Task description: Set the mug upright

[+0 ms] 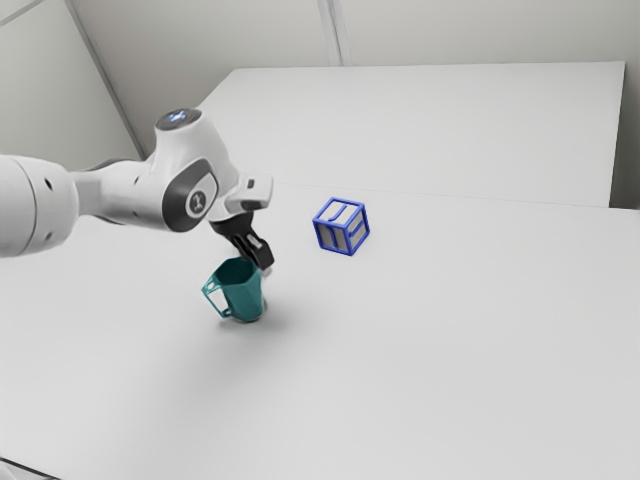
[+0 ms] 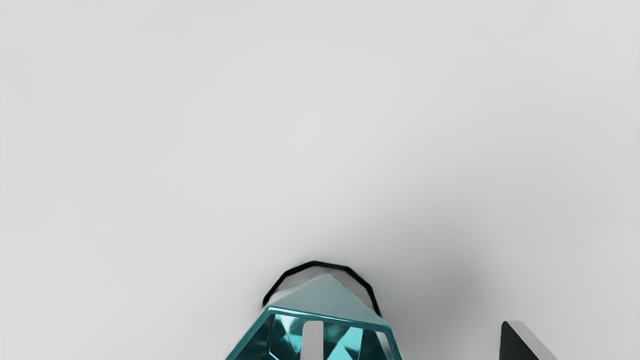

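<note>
Mug (image 1: pixel 242 292) — white table (image 1: pixel 420 370), pale walls (image 1: pixel 460 30)

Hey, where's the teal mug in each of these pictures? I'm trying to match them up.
Exterior view: the teal mug is left of centre, just below the gripper.
Wrist view: it's partly in frame, with one finger overlapping its opening and the other finger standing off beside it.
Shared landmark: the gripper, close to the mug's rim in both.
</note>
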